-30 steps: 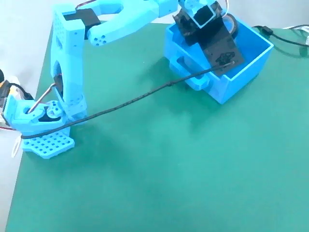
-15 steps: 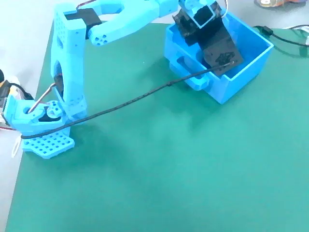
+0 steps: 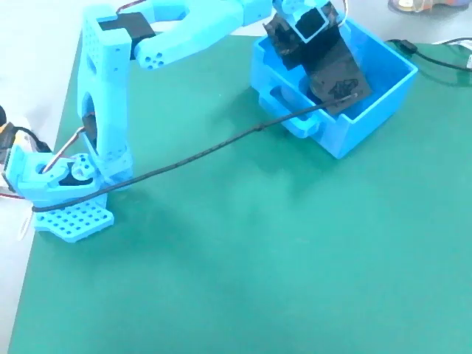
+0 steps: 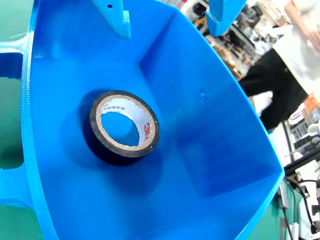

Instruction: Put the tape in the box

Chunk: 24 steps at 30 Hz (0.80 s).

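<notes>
The tape, a black roll with a pale inner ring, lies flat on the floor of the box in the wrist view. Above it my gripper is open, and its two blue fingertips at the top of that view hold nothing and stand apart from the roll. In the fixed view the blue box stands at the back right of the green mat. My arm's black wrist part reaches down into it and hides both the fingertips and the tape.
A black cable hangs over the mat from the arm's base to its black wrist part. More cables lie behind the box at the right. The mat's left edge meets a white table.
A dark curved shape beside the gripper head one second ago no longer shows in the fixed view. The arm has barely moved.
</notes>
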### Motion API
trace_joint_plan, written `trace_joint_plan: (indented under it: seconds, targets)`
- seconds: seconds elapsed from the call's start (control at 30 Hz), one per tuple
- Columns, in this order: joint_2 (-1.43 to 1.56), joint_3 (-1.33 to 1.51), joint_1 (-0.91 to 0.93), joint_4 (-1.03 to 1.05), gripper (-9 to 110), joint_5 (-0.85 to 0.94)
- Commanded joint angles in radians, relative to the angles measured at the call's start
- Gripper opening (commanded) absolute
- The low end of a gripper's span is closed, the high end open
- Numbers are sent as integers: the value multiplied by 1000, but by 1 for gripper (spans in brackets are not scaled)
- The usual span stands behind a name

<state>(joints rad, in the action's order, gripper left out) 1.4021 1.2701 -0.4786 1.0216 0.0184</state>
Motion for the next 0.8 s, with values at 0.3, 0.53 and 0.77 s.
trace_joint_plan:
  seconds: [0.3,0.53,0.77]
  targets:
    - [158,-72,48,92,21,17]
    - [310,-71,138,218,21,17]
    - [495,-69,253,364,21,17]
